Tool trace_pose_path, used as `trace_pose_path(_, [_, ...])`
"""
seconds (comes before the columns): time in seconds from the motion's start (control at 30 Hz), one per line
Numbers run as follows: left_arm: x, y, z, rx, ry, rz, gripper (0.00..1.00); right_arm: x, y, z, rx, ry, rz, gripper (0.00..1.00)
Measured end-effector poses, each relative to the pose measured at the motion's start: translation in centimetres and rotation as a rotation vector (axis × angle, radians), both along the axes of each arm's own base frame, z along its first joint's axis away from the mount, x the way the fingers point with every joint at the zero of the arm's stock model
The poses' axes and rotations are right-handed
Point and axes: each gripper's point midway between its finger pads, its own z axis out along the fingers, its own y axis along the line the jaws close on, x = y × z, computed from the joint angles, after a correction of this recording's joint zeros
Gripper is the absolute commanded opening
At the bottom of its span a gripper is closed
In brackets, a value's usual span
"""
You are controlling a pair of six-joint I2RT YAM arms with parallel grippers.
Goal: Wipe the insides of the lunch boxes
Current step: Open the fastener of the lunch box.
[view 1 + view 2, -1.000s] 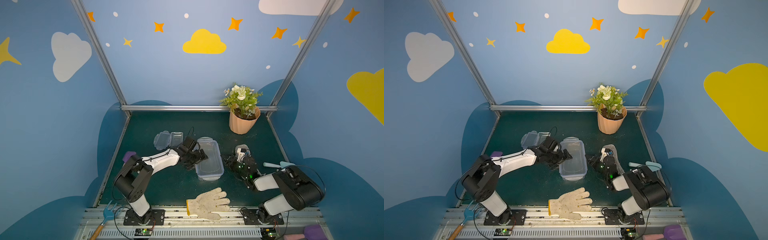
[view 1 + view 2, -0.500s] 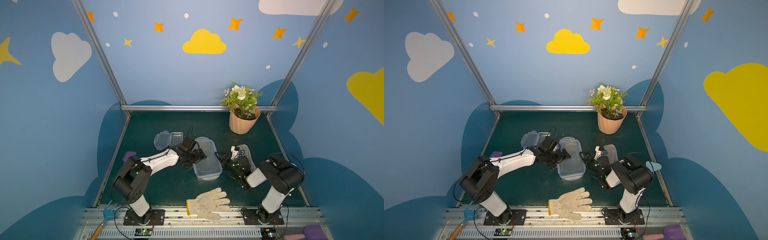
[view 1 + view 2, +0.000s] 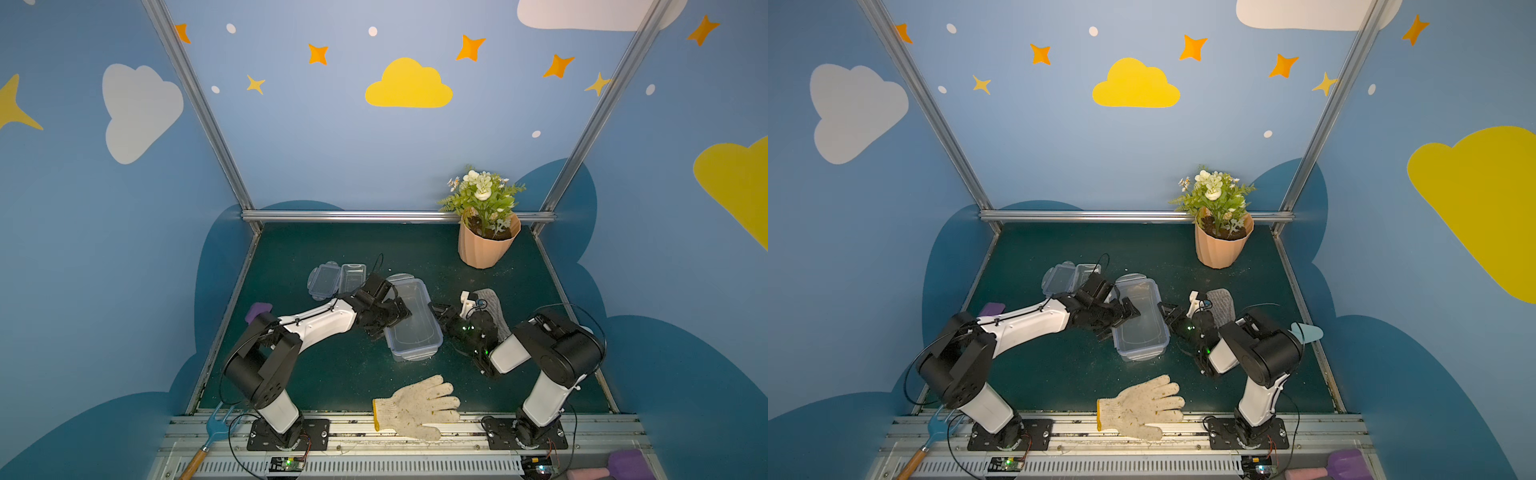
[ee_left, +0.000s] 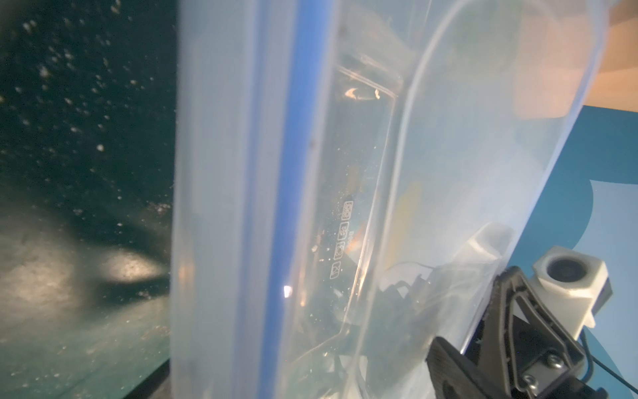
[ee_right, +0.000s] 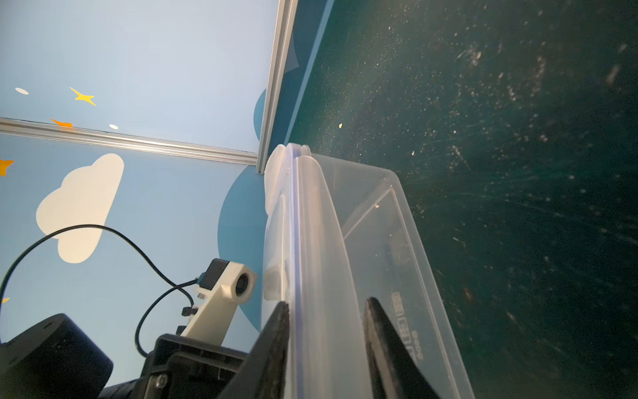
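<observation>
Clear plastic large lunch box sits mid-table.
In a top view the left pincer gapes over its wall. Left wrist: box, tabletop and right pincer. Right wrist: right pincer straddles the rim; whether clamped, we cannot tell. A shallow bite could tip it.

A large clear plastic rectangular lunch box with a blue rim sits midway on the dark green tabletop. The left gripper, jaws spread wide, is at its left wall; the right gripper is against its right wall. Behind lies a small clear plastic lunch box, and at the front edge a white knitted glove.
</observation>
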Motion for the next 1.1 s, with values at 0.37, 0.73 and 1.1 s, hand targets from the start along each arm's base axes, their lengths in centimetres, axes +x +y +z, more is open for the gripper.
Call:
trace_pose_path(0.37, [0.6, 0.1, -0.3, -0.006, 0.001, 0.008, 0.99, -0.1, 0.1, 0.1, -0.003, -0.009, -0.002, 0.21])
trace_pose_path(0.73, [1.1, 0.1, -0.5, -0.009, 0.004, 0.012, 0.99, -0.4, 0.1, 0.0, -0.031, -0.035, -0.019, 0.0])
trace_pose_path(1.1, [1.8, 0.6, -0.5, 0.027, -0.026, 0.03, 0.99, -0.4, 0.5, -0.1, -0.095, -0.066, -0.068, 0.0])
